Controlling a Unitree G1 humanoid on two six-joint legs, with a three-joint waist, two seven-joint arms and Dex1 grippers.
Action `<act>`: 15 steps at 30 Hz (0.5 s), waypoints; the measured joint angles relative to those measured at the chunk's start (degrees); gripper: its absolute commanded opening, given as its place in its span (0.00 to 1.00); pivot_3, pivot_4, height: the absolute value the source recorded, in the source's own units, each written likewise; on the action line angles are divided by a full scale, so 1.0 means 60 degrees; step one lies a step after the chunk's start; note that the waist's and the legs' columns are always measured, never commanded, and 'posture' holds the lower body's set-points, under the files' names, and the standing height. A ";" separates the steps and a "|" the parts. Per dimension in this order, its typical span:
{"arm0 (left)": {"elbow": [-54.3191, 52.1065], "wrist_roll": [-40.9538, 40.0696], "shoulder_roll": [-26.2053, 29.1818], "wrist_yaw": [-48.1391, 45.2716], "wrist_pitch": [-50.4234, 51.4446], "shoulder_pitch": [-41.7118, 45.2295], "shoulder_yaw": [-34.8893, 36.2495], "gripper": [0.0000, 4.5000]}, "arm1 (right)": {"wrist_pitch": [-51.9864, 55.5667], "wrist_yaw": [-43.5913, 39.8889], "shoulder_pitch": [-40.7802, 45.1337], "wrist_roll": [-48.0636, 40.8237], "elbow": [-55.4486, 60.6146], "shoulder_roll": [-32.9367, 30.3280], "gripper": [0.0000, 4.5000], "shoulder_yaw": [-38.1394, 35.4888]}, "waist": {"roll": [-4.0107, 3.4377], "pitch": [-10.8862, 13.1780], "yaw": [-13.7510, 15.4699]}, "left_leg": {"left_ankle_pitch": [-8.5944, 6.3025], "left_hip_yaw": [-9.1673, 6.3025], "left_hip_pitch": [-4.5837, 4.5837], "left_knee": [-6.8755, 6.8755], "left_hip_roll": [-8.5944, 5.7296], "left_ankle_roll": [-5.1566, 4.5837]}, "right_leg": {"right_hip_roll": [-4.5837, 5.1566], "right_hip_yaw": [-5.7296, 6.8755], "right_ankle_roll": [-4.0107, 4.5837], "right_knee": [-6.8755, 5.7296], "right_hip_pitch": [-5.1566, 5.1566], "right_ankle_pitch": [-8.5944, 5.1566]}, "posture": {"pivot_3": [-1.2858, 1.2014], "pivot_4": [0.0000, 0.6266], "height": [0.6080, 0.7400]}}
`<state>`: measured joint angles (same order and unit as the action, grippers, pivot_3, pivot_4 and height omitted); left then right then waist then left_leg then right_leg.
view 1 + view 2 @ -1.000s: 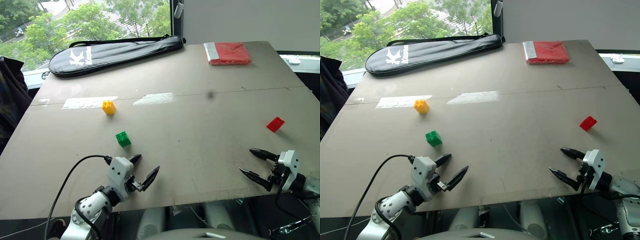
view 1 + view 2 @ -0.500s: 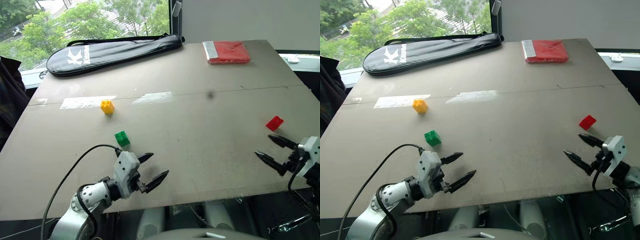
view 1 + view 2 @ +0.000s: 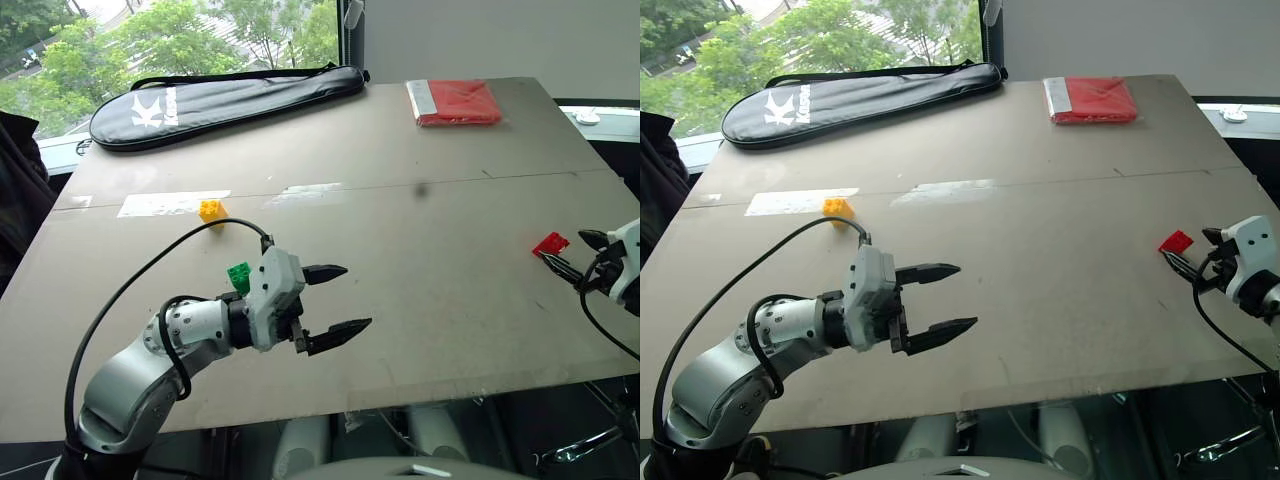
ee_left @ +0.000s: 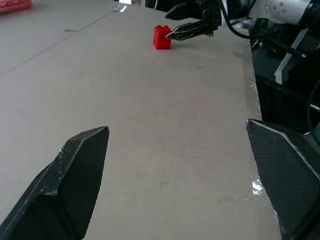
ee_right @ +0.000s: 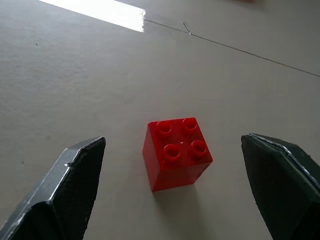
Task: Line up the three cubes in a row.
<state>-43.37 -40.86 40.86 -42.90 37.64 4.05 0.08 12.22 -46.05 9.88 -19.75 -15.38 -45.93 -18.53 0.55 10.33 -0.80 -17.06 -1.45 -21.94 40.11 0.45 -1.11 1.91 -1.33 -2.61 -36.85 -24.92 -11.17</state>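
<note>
Now the right gripper (image 3: 577, 255), jaws spread wide and empty, hovers just beside the red cube (image 5: 177, 152) near the table's (image 3: 420, 250) right edge. Over on the left, the left gripper (image 3: 340, 298) gapes empty, green cube (image 3: 238, 276) tucked behind it, yellow cube (image 3: 211, 210) farther back.

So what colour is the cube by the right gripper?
Red, clearest in the right wrist view.
</note>
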 measured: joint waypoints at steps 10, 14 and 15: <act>-0.0233 -0.0458 0.0181 0.0555 0.0691 0.0559 0.0098 1.00 | 0.0699 -0.1452 0.1146 0.0191 -0.1387 -0.0494 0.72 0.0832 | 0.0002 0.0002 0.0019 | 0.0000 -0.0005 -0.0003 -0.0001 -0.0002 0.0000 | 0.0000 0.0003 0.0000 0.0000 0.0000 0.0000 | 0.52 0.24 0.70; -0.0231 -0.0540 0.0226 0.0669 0.0766 0.0764 0.0192 1.00 | 0.0681 -0.1660 0.1140 0.0205 -0.1372 -0.0494 0.31 0.0860 | 0.0003 0.0001 0.0010 | 0.0000 0.0002 0.0000 0.0000 -0.0003 0.0001 | 0.0002 -0.0006 -0.0001 0.0000 0.0002 0.0001 | 0.52 0.24 0.70; -0.0217 -0.0537 0.0273 0.0661 0.0777 0.0764 0.0191 1.00 | 0.0688 -0.1649 0.1108 0.0199 -0.1324 -0.0493 0.28 0.0856 | 0.0003 0.0002 0.0003 | 0.0000 0.0001 0.0001 0.0000 -0.0003 0.0001 | 0.0001 -0.0006 -0.0001 0.0000 0.0002 0.0001 | 0.52 0.24 0.70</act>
<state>-44.68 -44.09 42.49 -38.94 42.30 8.64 1.22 16.34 -55.95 16.53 -18.55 -23.33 -48.89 -13.40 0.57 10.34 -0.78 -17.06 -1.44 -21.94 40.11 0.43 -1.11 1.91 -1.37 -2.61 -36.85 -24.91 -11.17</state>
